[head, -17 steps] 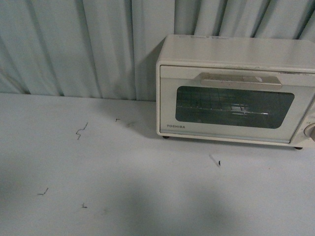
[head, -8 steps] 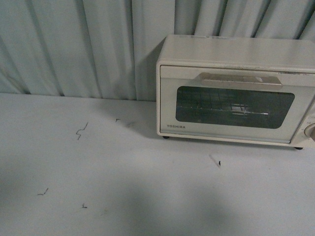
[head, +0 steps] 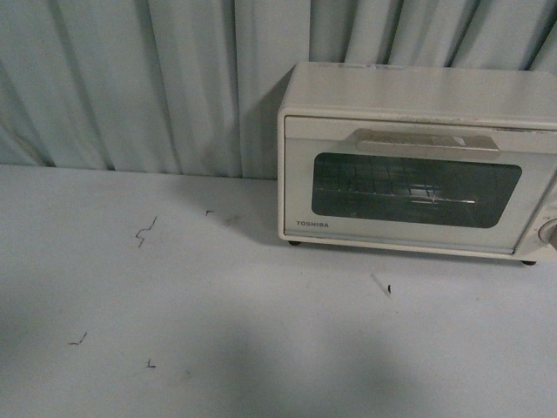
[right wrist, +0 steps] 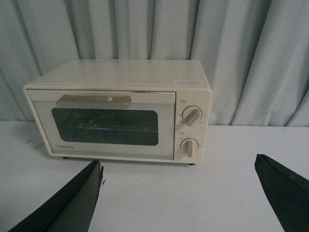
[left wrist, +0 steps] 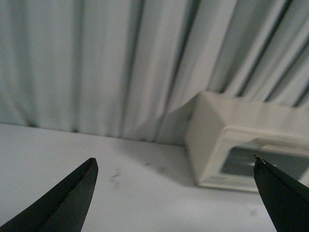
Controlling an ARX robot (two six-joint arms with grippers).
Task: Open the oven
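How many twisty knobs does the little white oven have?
2. On the boxy cream-white toaster oven, beside its dark glass door: the upper round cream knob and the lower round cream knob directly under it. None seem hidden.

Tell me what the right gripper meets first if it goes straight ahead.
Probably the oven: it stands ahead of the open right gripper, with its knobs nearest that line. Nothing shows between them, though depth is unclear.

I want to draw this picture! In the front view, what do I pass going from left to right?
Squiggly black mark → then, on the oven: brand name → door handle → knob.
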